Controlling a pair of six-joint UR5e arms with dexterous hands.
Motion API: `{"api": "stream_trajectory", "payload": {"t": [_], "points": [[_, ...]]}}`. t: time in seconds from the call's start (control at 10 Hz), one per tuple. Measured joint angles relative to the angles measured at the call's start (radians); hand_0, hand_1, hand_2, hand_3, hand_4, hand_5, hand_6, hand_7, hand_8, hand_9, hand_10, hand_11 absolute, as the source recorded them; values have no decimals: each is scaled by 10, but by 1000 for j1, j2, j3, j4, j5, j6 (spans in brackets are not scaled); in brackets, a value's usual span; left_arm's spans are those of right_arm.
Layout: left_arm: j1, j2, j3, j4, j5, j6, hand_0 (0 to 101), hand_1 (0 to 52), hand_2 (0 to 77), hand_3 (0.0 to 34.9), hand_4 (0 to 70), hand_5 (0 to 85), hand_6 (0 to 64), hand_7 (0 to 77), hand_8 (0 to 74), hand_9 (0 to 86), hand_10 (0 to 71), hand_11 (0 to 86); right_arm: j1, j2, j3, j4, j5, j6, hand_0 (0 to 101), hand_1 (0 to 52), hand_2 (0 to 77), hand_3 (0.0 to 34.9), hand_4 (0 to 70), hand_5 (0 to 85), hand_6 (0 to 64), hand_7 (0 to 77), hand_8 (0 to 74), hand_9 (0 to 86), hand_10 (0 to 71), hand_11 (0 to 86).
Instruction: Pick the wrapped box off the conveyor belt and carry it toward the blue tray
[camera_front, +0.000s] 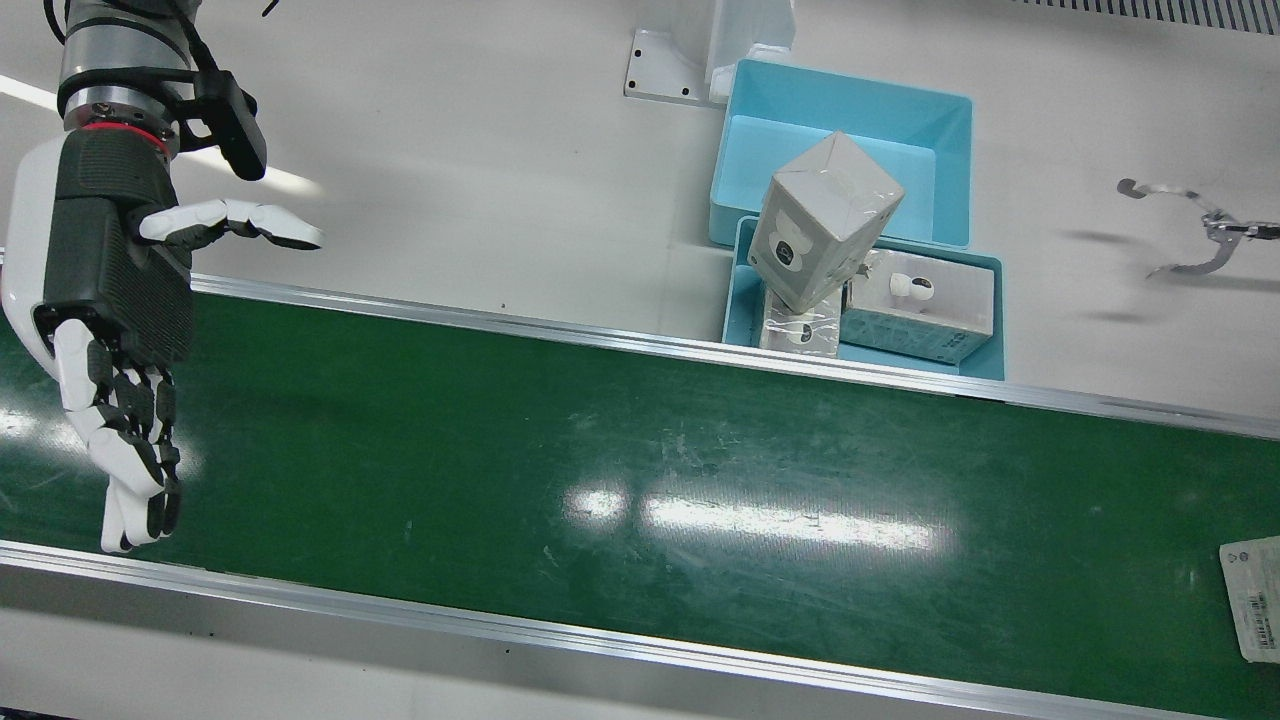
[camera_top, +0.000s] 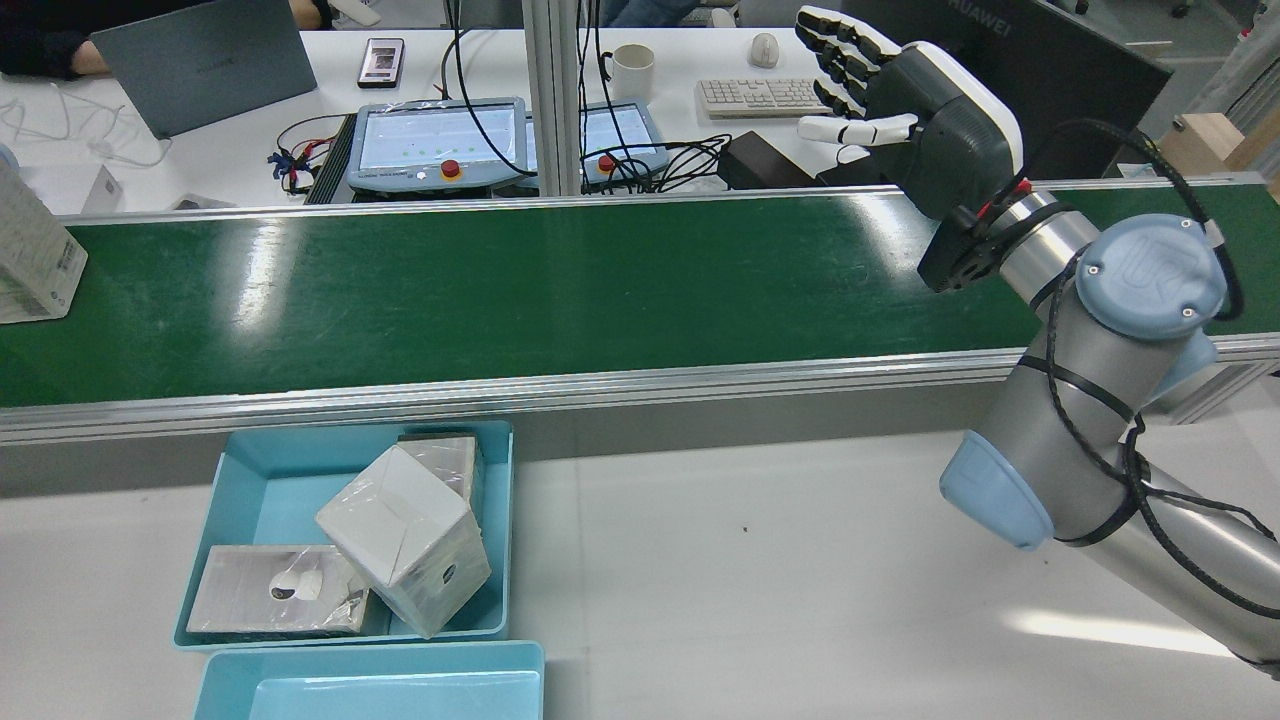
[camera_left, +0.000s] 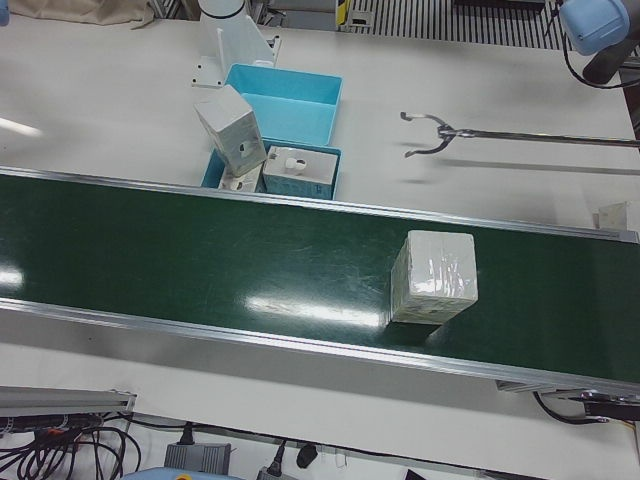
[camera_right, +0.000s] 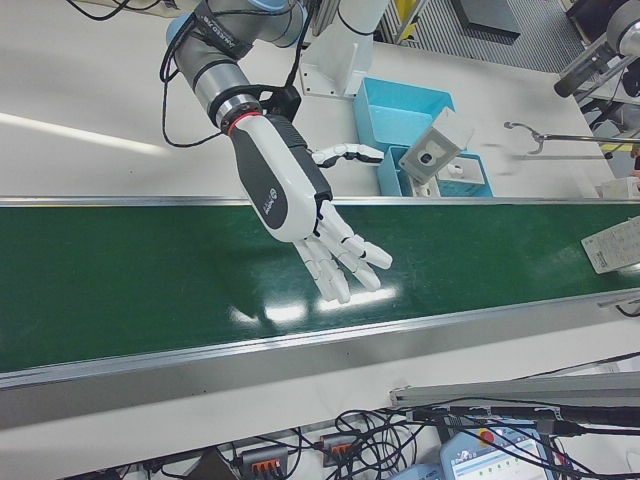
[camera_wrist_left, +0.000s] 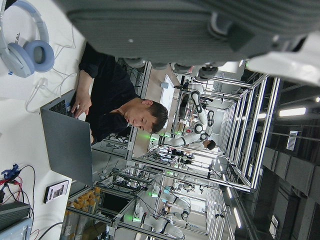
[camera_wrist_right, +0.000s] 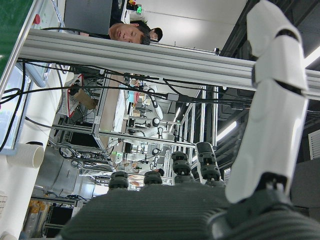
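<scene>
One wrapped box (camera_left: 433, 277) stands on the green conveyor belt (camera_left: 200, 270), toward the belt's end on the robot's left side, upright and untouched. In the rear view it shows only partly at the left edge, and in the front view just a corner of it enters at the right edge.

The right hand (camera_front: 118, 300) hangs over the belt near the opposite end, well apart from the box. Its fingers (camera_right: 345, 250) are stretched out and spread, with the thumb held out to the side toward the table; it holds nothing. The right hand's own camera looks out past the fingertips at the far room, with nothing between the fingers.

The left hand appears as a dark blurred palm, fingertips and a white thumb at the top of its own camera's picture, and its fingers are open. Part of the left arm (camera_left: 598, 30) shows at the top right corner of the left-front view.

Two blue trays sit on the white table (camera_top: 760, 560) just beside the belt's robot-side rail. The near blue tray (camera_top: 250, 470), touching the rail, holds three wrapped boxes: two lying flat and one tilted box (camera_top: 405, 540) leaning on top of them. The second blue tray (camera_front: 850, 110) sits just behind it. A metal hook tool (camera_left: 430, 133) reaches over the table on the left arm's side.
</scene>
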Motion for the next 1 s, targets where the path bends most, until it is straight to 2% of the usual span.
{"api": "stream_trajectory", "payload": {"t": [0.1, 1.0], "points": [[0, 0, 0, 0, 0, 0, 0, 0, 5, 0, 0, 11, 0, 5, 0, 0, 0, 0, -1, 0, 0, 0, 0, 0, 436, 131, 207, 106, 33, 164, 0, 22, 11, 11, 22, 49], [0, 0, 0, 0, 0, 0, 0, 0, 5, 0, 0, 11, 0, 5, 0, 0, 5, 0, -39, 2, -13, 0, 2, -1, 439, 120, 196, 106, 33, 147, 0, 22, 5, 11, 33, 49]]}}
